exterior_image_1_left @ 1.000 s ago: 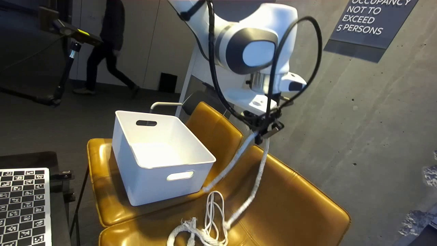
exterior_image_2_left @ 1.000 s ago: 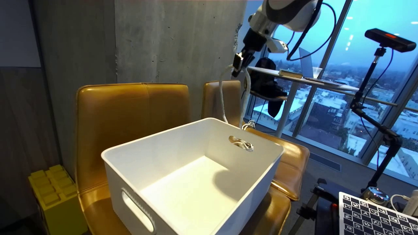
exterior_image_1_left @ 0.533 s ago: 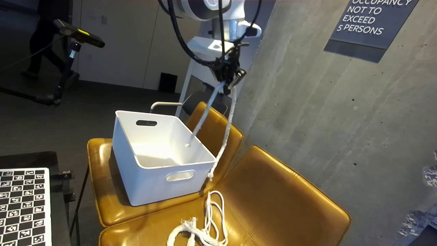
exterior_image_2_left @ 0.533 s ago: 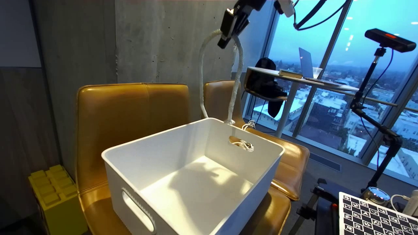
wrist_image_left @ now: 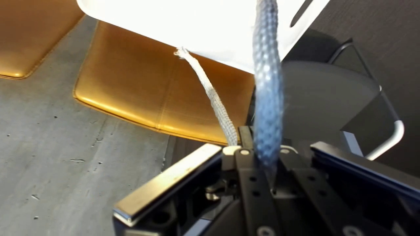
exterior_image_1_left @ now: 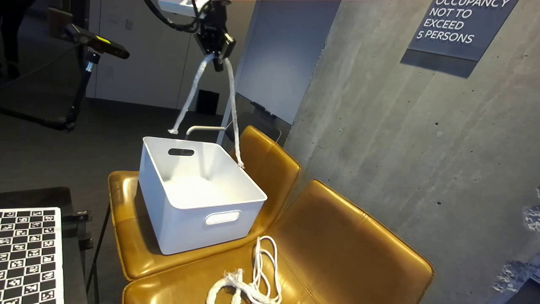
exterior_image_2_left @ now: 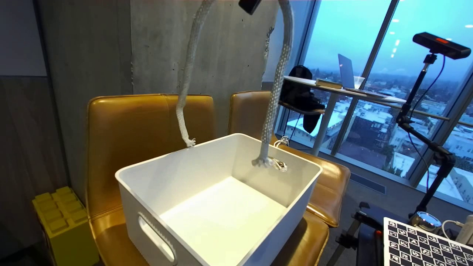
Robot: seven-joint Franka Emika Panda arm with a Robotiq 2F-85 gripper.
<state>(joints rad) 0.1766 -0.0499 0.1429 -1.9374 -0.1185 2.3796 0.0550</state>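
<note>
Rope (exterior_image_1_left: pixel 234 114) has moved up and left, now upper left in an exterior view, the tool (exterior_image_1_left: pixel 219 59) clamped around its middle; swinging could snag its loose ends on the bin (exterior_image_1_left: pixel 190 228).

Ext. views share bin (exterior_image_1_left: pixel 190 230); wrist's behind claw (wrist_image_left: pixel 265 149)

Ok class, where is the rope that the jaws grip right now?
In an exterior view, the rope hangs from the jaws left of centre, mostly in the upper half, its two ends near the white bin.
</note>
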